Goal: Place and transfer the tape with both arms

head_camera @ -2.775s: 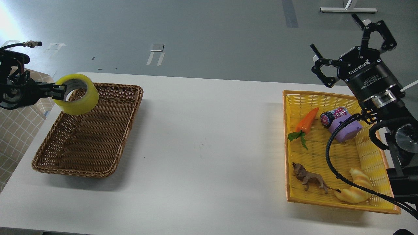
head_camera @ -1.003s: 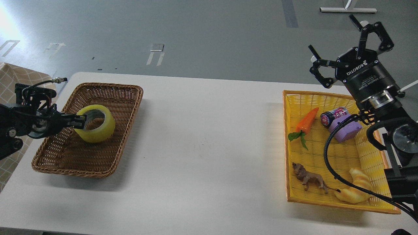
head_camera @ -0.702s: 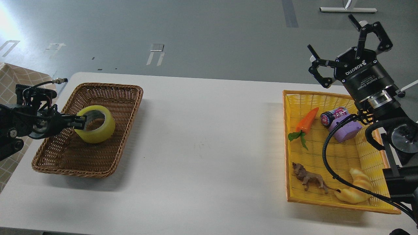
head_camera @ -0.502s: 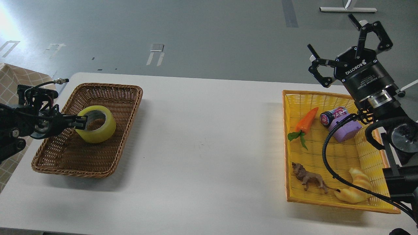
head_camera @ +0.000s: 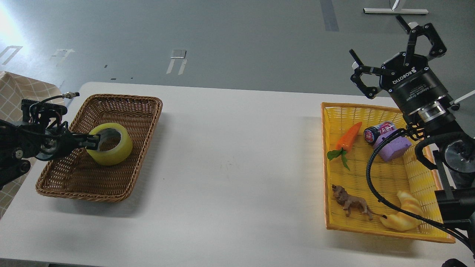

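L gripper point(head_camera: 92, 141) is gripping the tape point(head_camera: 110, 144) by the rim nearest it, fingers pinching the wall w/ one inside the core, and the roll is sitting low inside the brown wicker basket point(head_camera: 141, 111) on the L side of the white table point(head_camera: 237, 155). R gripper point(head_camera: 389, 40) is hanging high above the far edge of the yellow basket point(head_camera: 371, 228), fingers spread wide apart & holding nothing. That basket is carrying a toy carrot point(head_camera: 348, 138), a purple block point(head_camera: 395, 147), a lion figure point(head_camera: 352, 204) & a croissant toy point(head_camera: 404, 215).
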